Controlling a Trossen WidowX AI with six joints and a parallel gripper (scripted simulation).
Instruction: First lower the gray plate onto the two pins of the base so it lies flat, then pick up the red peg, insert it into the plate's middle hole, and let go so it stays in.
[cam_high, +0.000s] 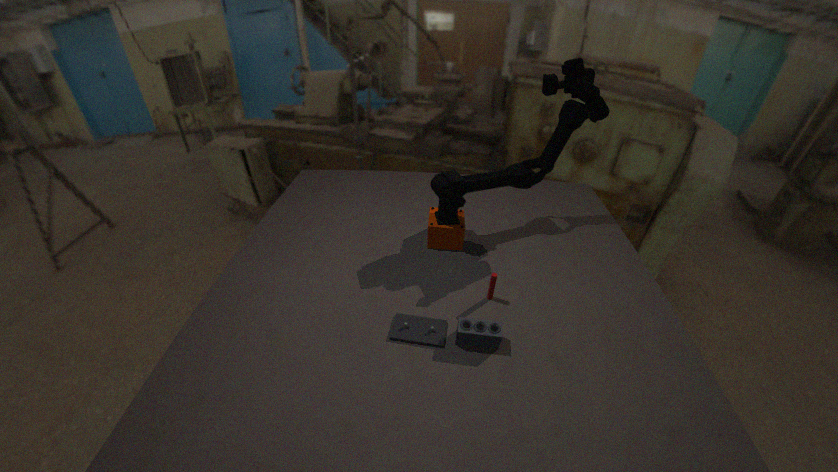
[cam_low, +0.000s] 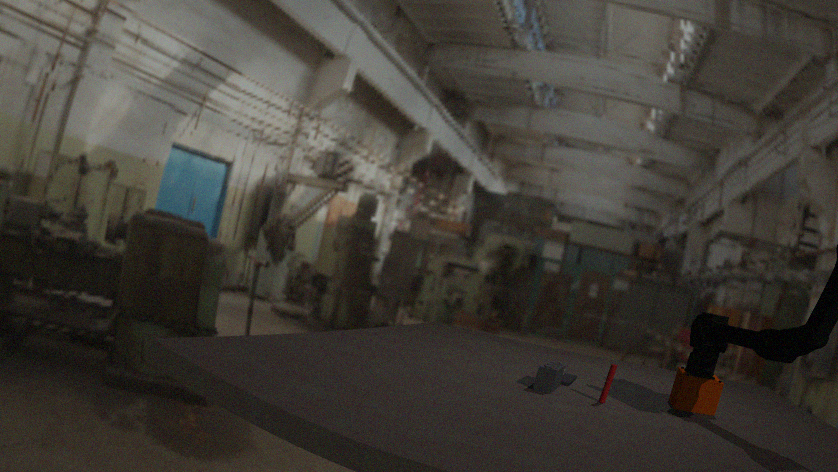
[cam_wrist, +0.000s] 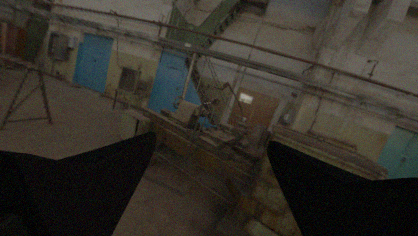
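The gray plate (cam_high: 480, 328) (cam_low: 548, 378) is a thick block on the table, with three round holes in its upper face. The flat gray base (cam_high: 417, 336) lies just left of it in the top view, with two small pins pointing up and nothing on them. In the exterior view the plate largely hides the base. The red peg (cam_high: 492, 286) (cam_low: 608, 384) stands upright on the table, apart from the plate, on the robot's side. My gripper (cam_wrist: 212, 142) is open and empty, raised high and far from all the parts. The wrist view shows none of the task objects between its fingers.
The orange mount (cam_high: 446, 238) (cam_low: 695, 396) of the arm stands on the gray table (cam_high: 328, 404) (cam_low: 375, 381), behind the peg in the top view. The black arm (cam_high: 498, 180) reaches up and to the right there. Dark shadows fall around the mount and the plate.
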